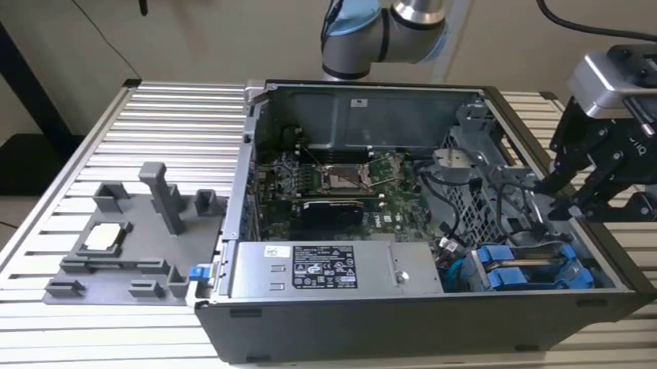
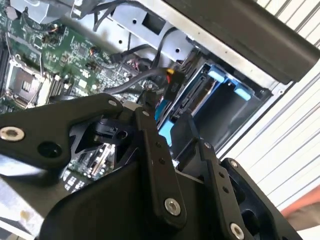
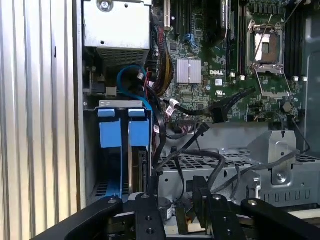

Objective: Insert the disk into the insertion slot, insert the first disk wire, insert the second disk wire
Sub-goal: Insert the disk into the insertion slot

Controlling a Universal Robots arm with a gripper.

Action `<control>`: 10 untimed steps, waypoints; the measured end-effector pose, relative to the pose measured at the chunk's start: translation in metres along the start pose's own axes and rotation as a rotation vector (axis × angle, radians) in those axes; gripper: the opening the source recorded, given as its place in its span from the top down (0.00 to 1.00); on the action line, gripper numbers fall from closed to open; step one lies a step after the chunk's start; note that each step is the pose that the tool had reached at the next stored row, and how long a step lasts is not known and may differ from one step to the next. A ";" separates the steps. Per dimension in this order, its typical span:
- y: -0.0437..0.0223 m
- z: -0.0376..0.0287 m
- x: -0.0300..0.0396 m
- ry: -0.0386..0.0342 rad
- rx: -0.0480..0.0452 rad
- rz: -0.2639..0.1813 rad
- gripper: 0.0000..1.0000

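The hand (image 1: 570,192) hangs over the corner of the open computer case (image 1: 411,323) at the exterior view's right. In both wrist views its fingers are spread with nothing between them. The disk (image 3: 139,134) sits in the insertion slot (image 3: 91,150), its blue carrier tabs at the bay's mouth, just beside the case wall. Loose black cables (image 3: 200,165) sprawl over the perforated metal cage between the hand and the slot, some running right beside the disk. The second wrist view shows a cable plug with red and yellow wires (image 2: 171,80) near the disk's end. The exterior view takes in the power-supply box (image 1: 328,269), the motherboard (image 1: 339,181) and a grey fixture tray (image 1: 123,246) on the ribbed counter (image 1: 165,115).
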State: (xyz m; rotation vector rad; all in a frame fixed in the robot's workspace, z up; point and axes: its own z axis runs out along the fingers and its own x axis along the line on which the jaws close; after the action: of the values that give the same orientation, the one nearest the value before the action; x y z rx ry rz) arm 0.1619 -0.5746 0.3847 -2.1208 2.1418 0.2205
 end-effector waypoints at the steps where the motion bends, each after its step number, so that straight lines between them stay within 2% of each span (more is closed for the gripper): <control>1: -0.0037 -0.0001 -0.0001 -0.0002 -0.0017 0.000 0.59; 6: -0.0227 -0.0004 -0.0003 -0.0015 -0.0094 0.002 0.59; 10: -0.0240 -0.0004 -0.0003 -0.0015 -0.0102 0.002 0.59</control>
State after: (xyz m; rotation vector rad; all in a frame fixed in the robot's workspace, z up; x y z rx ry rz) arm 0.1860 -0.5746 0.3847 -2.1235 2.1464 0.2336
